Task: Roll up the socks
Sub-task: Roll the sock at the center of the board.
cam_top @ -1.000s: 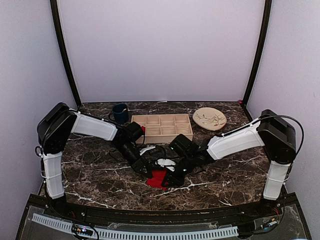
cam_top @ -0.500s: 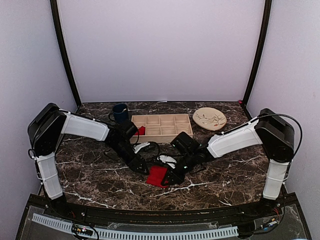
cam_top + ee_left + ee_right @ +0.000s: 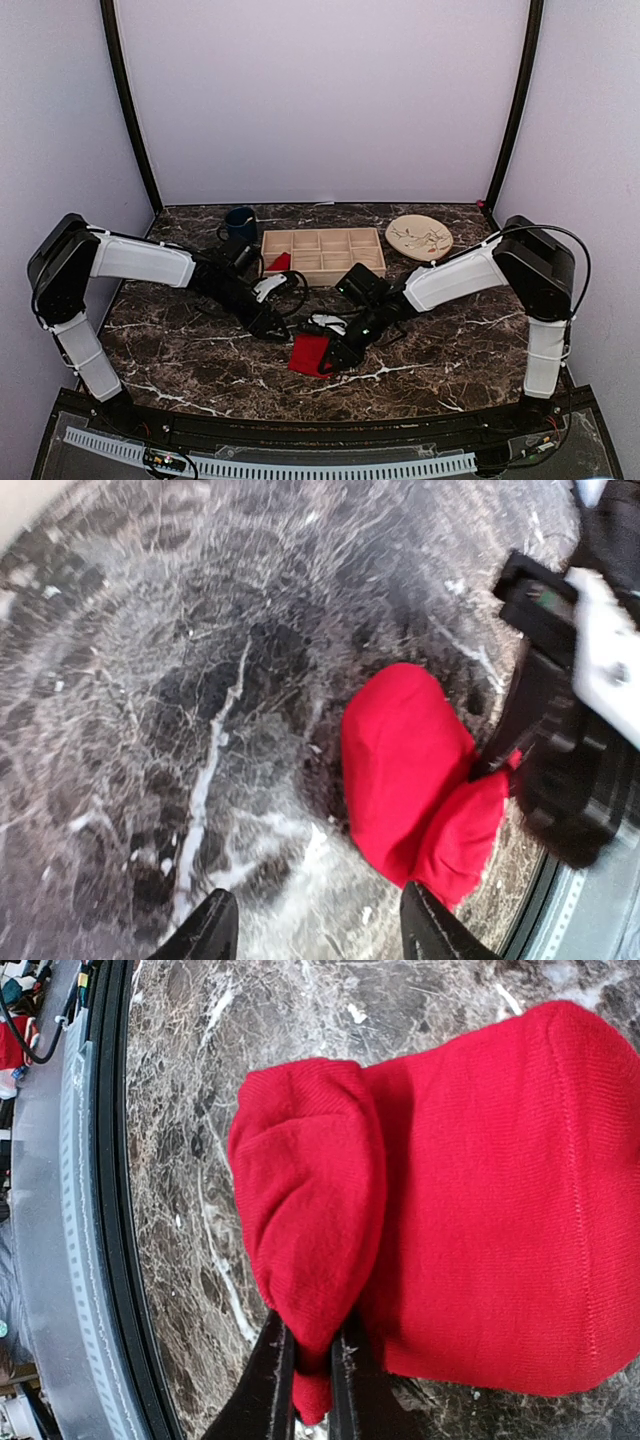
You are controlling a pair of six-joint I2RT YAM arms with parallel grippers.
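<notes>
You seem to have one red sock (image 3: 281,262) bundled in the tray's (image 3: 340,272) near-left compartment, while the second sock (image 3: 480,1190) lies only part-folded on the marble table (image 3: 180,350), your right gripper (image 3: 313,1345) pinching its fold and your left gripper (image 3: 315,925) gaping just beside it, so its rolling remains.

Fine ribbed knit cloth on the red sock (image 3: 480,1190), matt and soft, with small folds. Looks like polished dark marble on the table (image 3: 190,350), glossy, with white veins. Seems pale bare wood on the tray (image 3: 322,262), matt. Smooth black plastic, by the look, on the fingers (image 3: 268,1380) of the right gripper (image 3: 308,1338); smooth white shells on the left arm (image 3: 140,262) and the right arm (image 3: 450,283).
</notes>
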